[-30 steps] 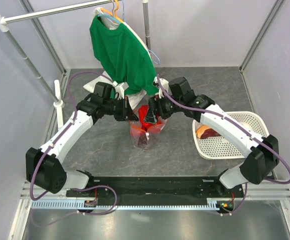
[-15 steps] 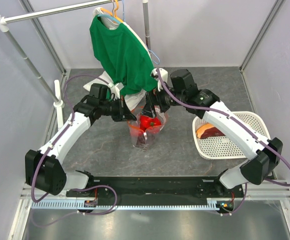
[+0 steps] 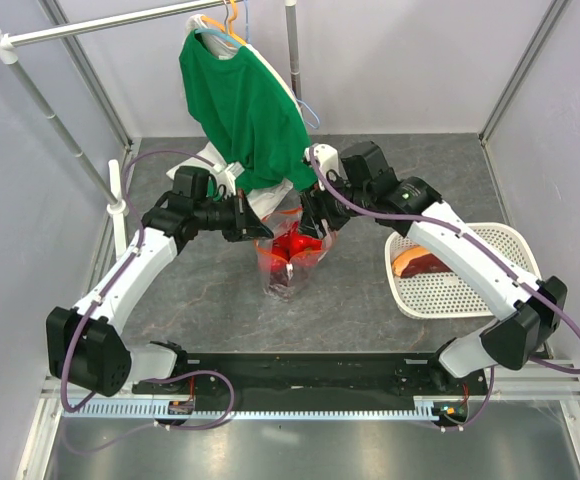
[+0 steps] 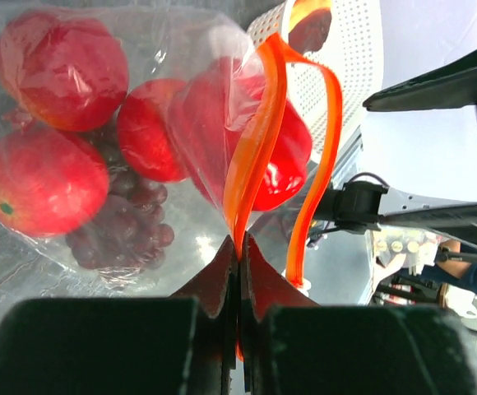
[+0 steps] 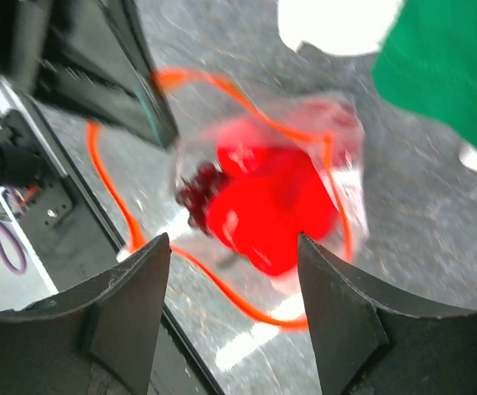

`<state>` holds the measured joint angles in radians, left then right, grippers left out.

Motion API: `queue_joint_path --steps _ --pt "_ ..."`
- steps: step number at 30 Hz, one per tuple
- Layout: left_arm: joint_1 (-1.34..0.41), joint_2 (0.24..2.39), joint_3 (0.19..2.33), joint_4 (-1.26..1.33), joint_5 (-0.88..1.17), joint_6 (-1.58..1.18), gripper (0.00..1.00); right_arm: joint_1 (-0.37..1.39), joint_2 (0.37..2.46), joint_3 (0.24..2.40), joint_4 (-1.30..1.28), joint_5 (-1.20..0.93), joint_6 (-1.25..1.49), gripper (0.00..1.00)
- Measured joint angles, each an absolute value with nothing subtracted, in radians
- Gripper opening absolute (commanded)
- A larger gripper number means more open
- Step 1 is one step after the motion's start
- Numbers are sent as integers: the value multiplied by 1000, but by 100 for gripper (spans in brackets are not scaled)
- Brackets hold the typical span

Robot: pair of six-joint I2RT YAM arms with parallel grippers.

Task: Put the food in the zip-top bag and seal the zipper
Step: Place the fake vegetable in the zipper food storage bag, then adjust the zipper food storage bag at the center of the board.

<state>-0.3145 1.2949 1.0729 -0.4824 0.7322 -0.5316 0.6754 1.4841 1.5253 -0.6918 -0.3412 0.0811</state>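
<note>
The clear zip-top bag (image 3: 290,258) stands at mid-table with its mouth open. In the left wrist view it holds red round fruits (image 4: 62,66), a red bell pepper (image 4: 275,156) and dark grapes (image 4: 127,210). My left gripper (image 4: 240,240) is shut on the orange-red zipper strip (image 4: 259,123) at the bag's left rim, and the white slider (image 4: 301,285) hangs beside it. It also shows in the top view (image 3: 262,228). My right gripper (image 5: 232,247) is open and empty, hovering above the bag's mouth, with the pepper (image 5: 271,206) below. In the top view it (image 3: 315,225) is at the bag's far right side.
A white perforated basket (image 3: 470,290) at the right holds a reddish-brown piece (image 3: 415,265). A green shirt (image 3: 245,110) hangs on a rack just behind the bag. A white cloth bundle (image 3: 220,165) lies under it. A white post (image 3: 117,190) stands at the left.
My right gripper has closed a little and risen slightly at the bag's mouth, leaving the red pepper inside. My left gripper has kept its hold on the zipper strip.
</note>
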Motion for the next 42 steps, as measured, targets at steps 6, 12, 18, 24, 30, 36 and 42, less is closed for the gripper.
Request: queue_joint_path --steps 6,12,18,24,30,36,42 --pt "-295 1285 1072 -463 745 -546 2 620 1422 1513 -749 -299 62 68" --pt "-296 1285 1061 -459 763 -547 2 588 1418 1500 -765 -270 56 62" --pt "-296 1282 1060 -454 763 -547 2 589 1457 1401 -801 -298 49 47" --pt "-296 1278 1047 -447 774 -547 2 589 1480 1382 -816 -294 32 0" --pt "-300 1258 1040 -451 783 -542 2 590 1538 1479 -849 -370 34 0" --pt "-348 1179 1067 -513 767 -479 2 639 1580 1762 -878 -453 27 0" --pt "-373 1096 1084 -545 767 -451 2 661 1613 1851 -882 -476 -39 0"
